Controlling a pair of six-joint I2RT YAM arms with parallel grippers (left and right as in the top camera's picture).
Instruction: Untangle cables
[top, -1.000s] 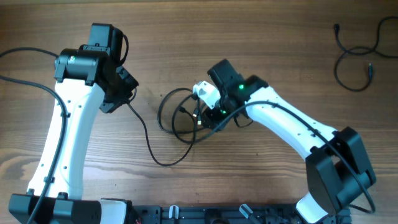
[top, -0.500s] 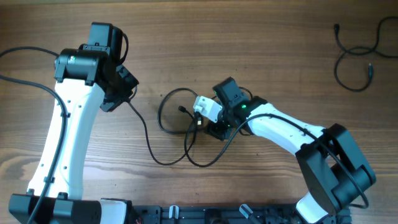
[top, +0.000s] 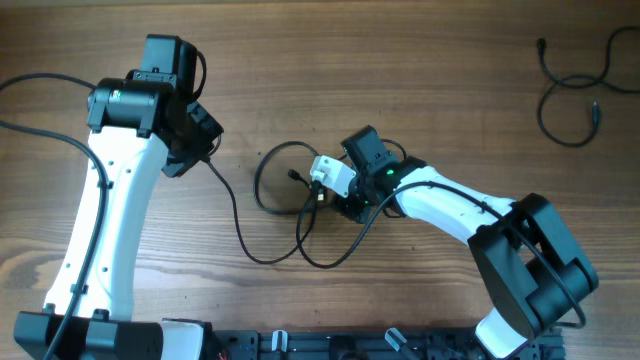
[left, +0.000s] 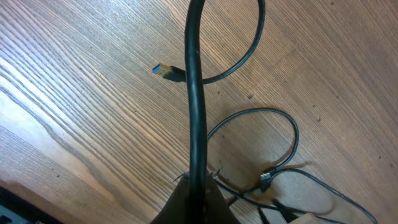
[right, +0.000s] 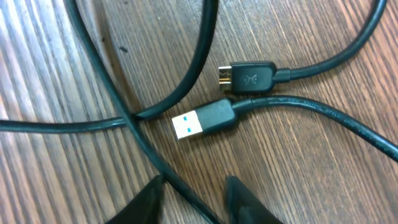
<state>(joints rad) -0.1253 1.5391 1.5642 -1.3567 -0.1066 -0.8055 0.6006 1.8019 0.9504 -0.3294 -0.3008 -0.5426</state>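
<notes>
Pinches one strand of the black cables (left: 196, 93), looped near the middle of the table (top: 400, 60), in the tight-pressed jaws of the left gripper (left: 196, 204), and straddles another between the parted jaws of the right gripper (right: 193, 200).

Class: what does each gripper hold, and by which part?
The left gripper is shut on a black cable, along its cord, not at a plug. The right gripper holds nothing: its open fingers straddle another cable.
</notes>
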